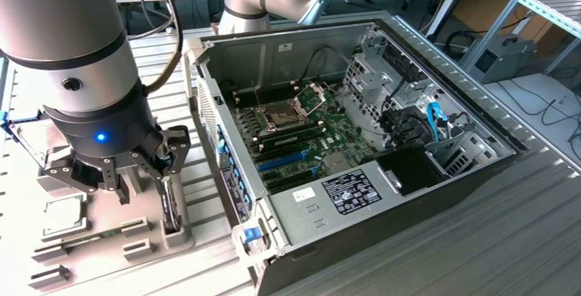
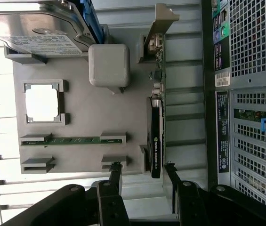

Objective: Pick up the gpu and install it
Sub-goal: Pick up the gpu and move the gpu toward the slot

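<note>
The black two-fingered gripper [image 2: 143, 168] hangs open over the gpu [image 2: 155, 136], a thin black card with a silver end bracket. The gpu stands on edge in the grey parts tray [image 2: 76, 155], on the exterior view's left of the open computer case [image 1: 363, 139]. It sits nearer one finger, so closing off-centre could tip or jam it.

Tally on the bench: two robot arms, one with a gripper [image 2: 143, 165] of two fingers [image 2: 115, 176]; one opened computer case [image 1: 263, 54]; one grey tray [image 2: 76, 117] carrying one gpu [image 2: 155, 136], one hard drive [image 2: 34, 28], one processor chip [image 2: 42, 103], one memory stick [image 2: 71, 140] and one grey block [image 2: 108, 65].
</note>
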### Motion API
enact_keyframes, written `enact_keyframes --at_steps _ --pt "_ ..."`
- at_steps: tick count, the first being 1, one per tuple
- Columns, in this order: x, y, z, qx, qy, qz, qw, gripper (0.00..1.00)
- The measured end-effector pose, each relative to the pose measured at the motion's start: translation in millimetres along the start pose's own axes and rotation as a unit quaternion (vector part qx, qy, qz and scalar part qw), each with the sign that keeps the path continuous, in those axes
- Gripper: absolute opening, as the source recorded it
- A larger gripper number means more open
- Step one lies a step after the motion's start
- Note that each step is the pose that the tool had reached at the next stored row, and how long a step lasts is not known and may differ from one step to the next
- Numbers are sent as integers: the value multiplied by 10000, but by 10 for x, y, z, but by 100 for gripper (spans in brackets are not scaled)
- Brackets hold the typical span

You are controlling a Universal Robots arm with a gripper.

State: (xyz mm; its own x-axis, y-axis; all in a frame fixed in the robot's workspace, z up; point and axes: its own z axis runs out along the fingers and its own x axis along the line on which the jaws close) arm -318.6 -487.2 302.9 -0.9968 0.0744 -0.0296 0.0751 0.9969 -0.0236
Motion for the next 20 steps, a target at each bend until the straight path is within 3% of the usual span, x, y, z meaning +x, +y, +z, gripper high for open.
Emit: enact_keyframes --at_steps 20 --pt "2 2 88 22 -2 -1 10000 48"
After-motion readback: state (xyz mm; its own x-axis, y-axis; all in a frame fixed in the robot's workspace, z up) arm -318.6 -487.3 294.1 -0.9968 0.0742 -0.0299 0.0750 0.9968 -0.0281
